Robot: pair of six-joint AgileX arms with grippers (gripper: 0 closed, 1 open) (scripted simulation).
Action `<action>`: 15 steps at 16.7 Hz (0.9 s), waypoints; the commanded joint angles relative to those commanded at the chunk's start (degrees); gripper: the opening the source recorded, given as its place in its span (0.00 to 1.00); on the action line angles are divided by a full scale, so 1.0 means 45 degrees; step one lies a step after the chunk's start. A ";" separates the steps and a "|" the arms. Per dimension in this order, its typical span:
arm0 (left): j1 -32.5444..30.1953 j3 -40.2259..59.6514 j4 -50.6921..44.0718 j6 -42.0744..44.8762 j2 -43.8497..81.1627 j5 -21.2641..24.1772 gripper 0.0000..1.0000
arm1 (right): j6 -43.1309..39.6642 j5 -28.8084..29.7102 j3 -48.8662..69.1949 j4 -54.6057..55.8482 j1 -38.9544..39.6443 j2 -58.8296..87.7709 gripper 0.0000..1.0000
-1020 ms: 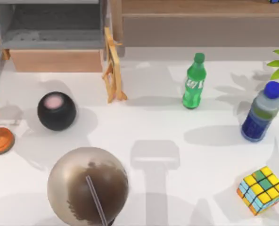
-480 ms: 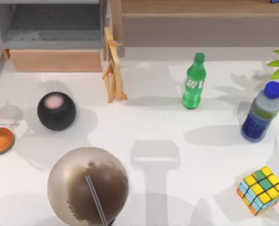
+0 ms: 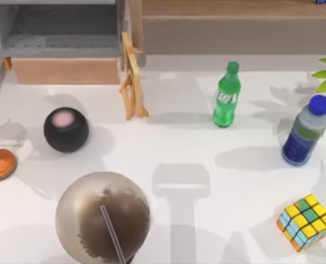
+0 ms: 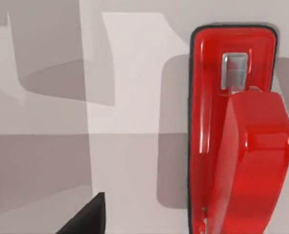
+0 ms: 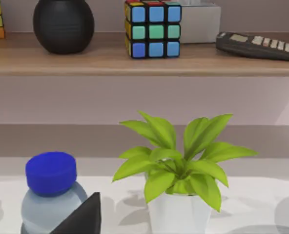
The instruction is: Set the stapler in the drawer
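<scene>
Red stapler (image 4: 235,141): lying flat on the white table (image 4: 130,97), right half of the left wrist view.
Drawer (image 3: 58,36): upper left of the top view, standing open.
Left gripper: finger spacing cannot be judged.

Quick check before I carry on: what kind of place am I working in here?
Probably a rendered household or office tabletop: a white table with an open drawer and a wooden shelf at its back, scattered with a green bottle, a puzzle cube and a potted plant.
</scene>
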 joint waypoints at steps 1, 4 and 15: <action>0.0025 -0.0106 0.0192 0.0192 -0.0238 0.0049 1.00 | 0.0000 0.0000 0.0000 0.0000 0.0000 0.0000 1.00; 0.0245 -0.0811 0.1558 0.1361 -0.1572 0.0324 1.00 | 0.0000 0.0000 0.0000 0.0000 0.0000 0.0000 1.00; 0.3846 -0.8173 1.5766 1.0353 -0.7608 0.2133 1.00 | 0.0000 0.0000 0.0000 0.0000 0.0000 0.0000 1.00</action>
